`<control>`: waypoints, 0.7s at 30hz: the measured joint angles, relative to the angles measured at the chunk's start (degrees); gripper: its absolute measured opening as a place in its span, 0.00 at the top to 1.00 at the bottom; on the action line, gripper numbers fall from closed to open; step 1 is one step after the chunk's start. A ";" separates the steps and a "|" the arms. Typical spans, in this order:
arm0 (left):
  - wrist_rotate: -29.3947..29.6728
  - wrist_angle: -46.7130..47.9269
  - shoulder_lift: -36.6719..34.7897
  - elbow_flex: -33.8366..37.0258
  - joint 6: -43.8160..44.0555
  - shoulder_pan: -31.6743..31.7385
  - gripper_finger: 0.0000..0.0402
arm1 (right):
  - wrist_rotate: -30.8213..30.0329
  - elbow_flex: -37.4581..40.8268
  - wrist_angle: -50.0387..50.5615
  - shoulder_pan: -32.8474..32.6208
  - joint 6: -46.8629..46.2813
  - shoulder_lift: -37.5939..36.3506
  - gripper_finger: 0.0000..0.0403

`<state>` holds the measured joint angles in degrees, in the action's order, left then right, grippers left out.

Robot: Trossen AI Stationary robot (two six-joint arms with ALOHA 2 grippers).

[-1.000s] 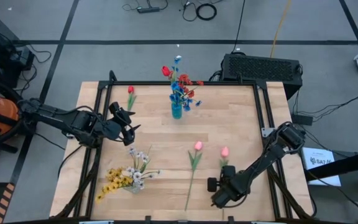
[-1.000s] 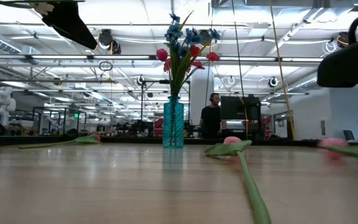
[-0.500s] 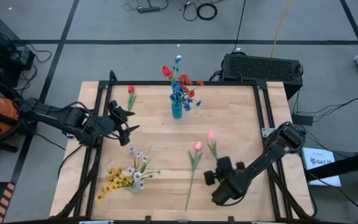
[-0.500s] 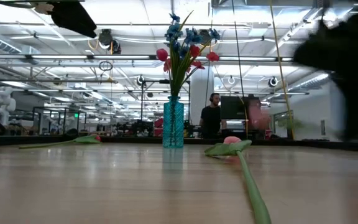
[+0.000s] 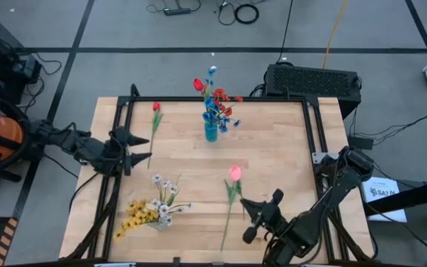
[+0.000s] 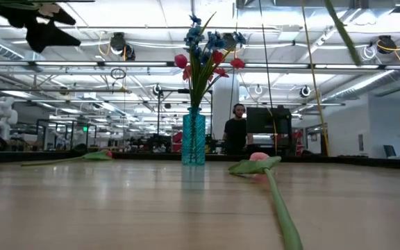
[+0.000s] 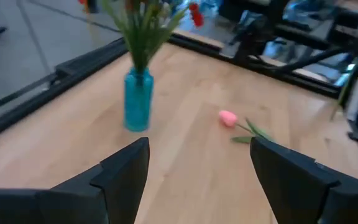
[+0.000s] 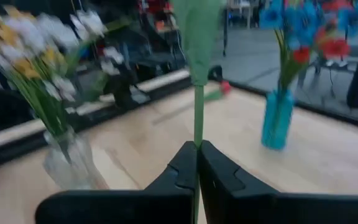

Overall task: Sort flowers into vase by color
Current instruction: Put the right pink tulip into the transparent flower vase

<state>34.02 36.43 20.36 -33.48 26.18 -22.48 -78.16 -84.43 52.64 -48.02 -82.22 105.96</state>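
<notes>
Now the right gripper point(image 8: 197, 163), near the worktop's point(image 5: 273, 141) front edge, is clamped on a green flower stem point(image 8: 197, 118), lifted upright; its head cannot be seen. A pink tulip point(image 5: 235, 173) lies just beside it. The blue vase point(image 5: 210, 132) of red and blue flowers stands well apart; a clear vase point(image 5: 159, 220) holds yellow and white. Keeping the stem vertical should ease insertion. The left gripper point(image 5: 141, 147) waits open at the left edge.

Teal vase point(image 5: 210, 133), pink tulip point(image 5: 235, 173), yellow-white spray point(image 5: 149, 210), black fingers point(image 8: 180, 171).
</notes>
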 joint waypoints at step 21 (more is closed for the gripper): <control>-0.77 -7.44 -10.09 9.71 -13.47 -2.15 0.29 | 32.74 -0.15 -104.84 11.21 88.92 13.68 1.00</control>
<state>33.25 28.99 10.26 -23.77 12.71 -24.62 -45.42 -84.58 -52.20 -36.81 6.70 119.64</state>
